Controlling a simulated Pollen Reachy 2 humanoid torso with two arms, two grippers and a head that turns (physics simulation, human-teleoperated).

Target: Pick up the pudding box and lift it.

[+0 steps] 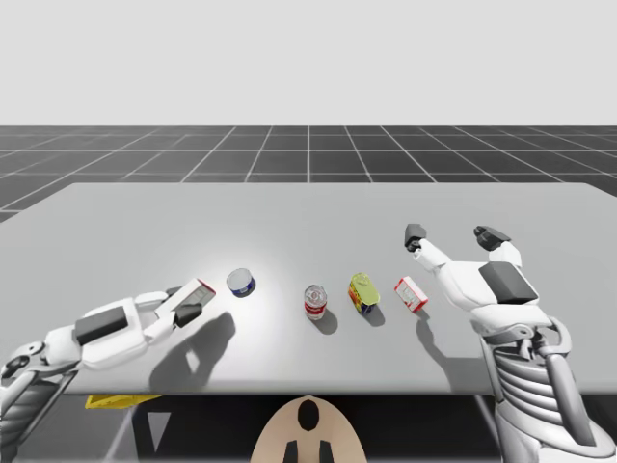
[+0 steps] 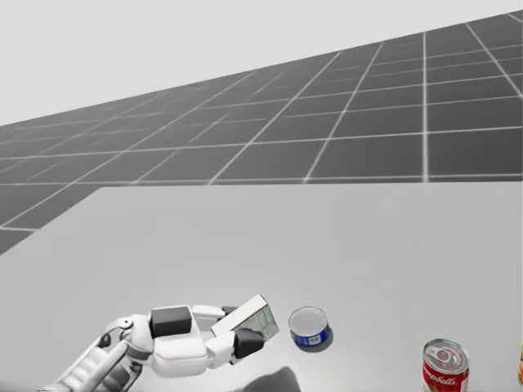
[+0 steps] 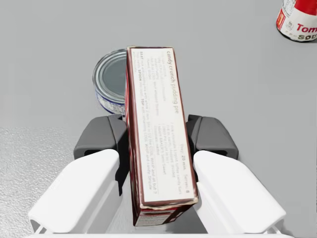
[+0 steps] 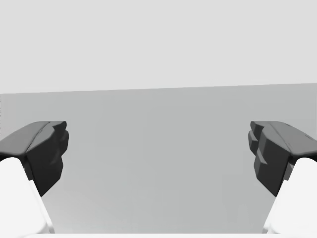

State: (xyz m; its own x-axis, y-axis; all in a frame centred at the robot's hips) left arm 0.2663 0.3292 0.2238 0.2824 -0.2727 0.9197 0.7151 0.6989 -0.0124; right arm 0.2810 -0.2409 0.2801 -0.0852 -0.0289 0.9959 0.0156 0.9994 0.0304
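Clamped in the left pincer [image 1: 183, 301] [image 2: 243, 329] [image 3: 157, 136], dark pads pressed to both long sides: the pudding box [image 1: 196, 289] [image 2: 255, 318] [image 3: 156, 99]. Slim cardboard slab with sharp corners, dark red edges and a pale face of fine print. Tilted, far end aimed at the blue can [image 1: 241, 282] [image 2: 310, 327] [image 3: 111, 82] and stopping just short of it. In the high view, shadow thrown on the bench [image 1: 289, 217] apart from arm and box.

Blue can: squat, blue band, bare metal lid with ringed ridges. Next along the row, the red can [image 1: 315, 301] [image 2: 445, 366] [image 3: 298, 20]: taller cylinder, red over white label, metal top, upright. Just beside that, a yellow-green thing [image 1: 363, 291], rounded, exact shape hard to tell. Then a small box [image 1: 411, 293], red and white, near the right pincer [image 1: 453, 236] [image 4: 158, 148].

Right pincer: spread wide, nothing between its blocky dark fingertips, raised over the bench's right side. Both arms in smooth white shell, matte dark pads.

Bench: flat, plain pale grey, brighter around the cans, with a grainy sheen beside the left pincer in the left wrist view. Below its near edge at the left, a yellow scrap [image 1: 116, 400]. Beyond, a dark floor [image 1: 308, 149] ruled in pale grid lines out to a level horizon, under a blank light grey backdrop.
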